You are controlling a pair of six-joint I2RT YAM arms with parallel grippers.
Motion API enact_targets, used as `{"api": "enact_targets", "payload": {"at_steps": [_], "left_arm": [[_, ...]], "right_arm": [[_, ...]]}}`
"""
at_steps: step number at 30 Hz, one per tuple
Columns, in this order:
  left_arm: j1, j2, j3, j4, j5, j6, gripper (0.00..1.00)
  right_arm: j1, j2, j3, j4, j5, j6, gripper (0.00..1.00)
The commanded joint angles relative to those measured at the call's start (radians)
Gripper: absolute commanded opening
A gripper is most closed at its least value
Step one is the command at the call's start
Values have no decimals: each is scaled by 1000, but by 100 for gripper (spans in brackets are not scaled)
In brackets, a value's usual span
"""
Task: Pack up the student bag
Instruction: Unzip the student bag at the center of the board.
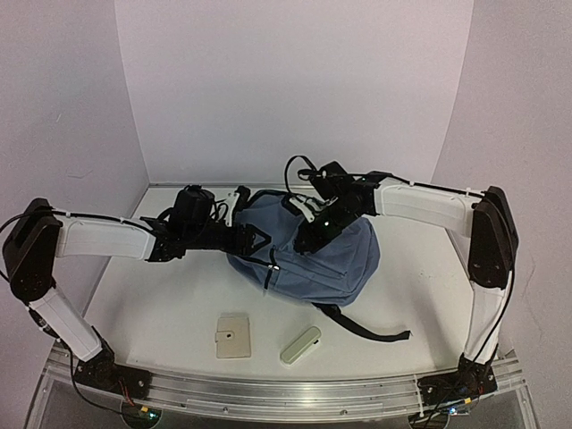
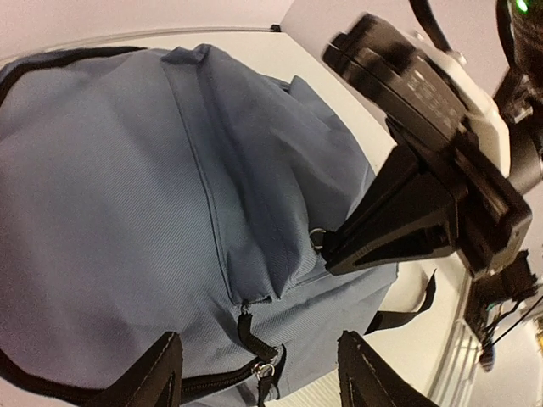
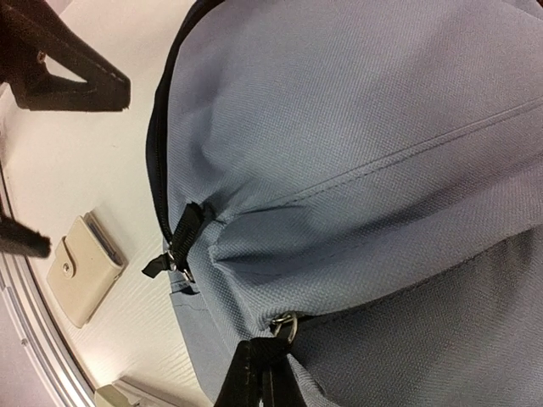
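Note:
The slate-blue student bag (image 1: 313, 268) lies in the middle of the table, its zippers closed. My right gripper (image 1: 309, 239) reaches over it from the right and is shut on a small metal zipper ring (image 3: 286, 324) on the bag's (image 3: 365, 127) front pocket, where the fabric bunches up. My left gripper (image 2: 259, 339) is open on the bag's (image 2: 110, 186) left side, its fingers on either side of the main zipper's black pull tab (image 2: 254, 339), apart from it. The right gripper (image 2: 331, 250) shows just beyond in the left wrist view.
A beige snap wallet (image 1: 233, 336) and a pale green oblong case (image 1: 300, 344) lie on the table in front of the bag. A black strap (image 1: 366, 329) trails from the bag toward the front right. White walls close in the back and sides.

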State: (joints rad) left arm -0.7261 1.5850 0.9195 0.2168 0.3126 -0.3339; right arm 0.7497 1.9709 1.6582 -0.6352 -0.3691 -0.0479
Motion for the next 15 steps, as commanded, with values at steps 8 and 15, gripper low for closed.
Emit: {"api": "enact_targets", "payload": {"at_steps": [8, 15], "left_arm": [[-33, 118, 80, 118, -3, 293, 61], [-95, 213, 139, 102, -110, 391, 60]], "right_arm": [[-35, -41, 69, -55, 7, -2, 0], [-44, -47, 82, -78, -17, 12, 0]]}}
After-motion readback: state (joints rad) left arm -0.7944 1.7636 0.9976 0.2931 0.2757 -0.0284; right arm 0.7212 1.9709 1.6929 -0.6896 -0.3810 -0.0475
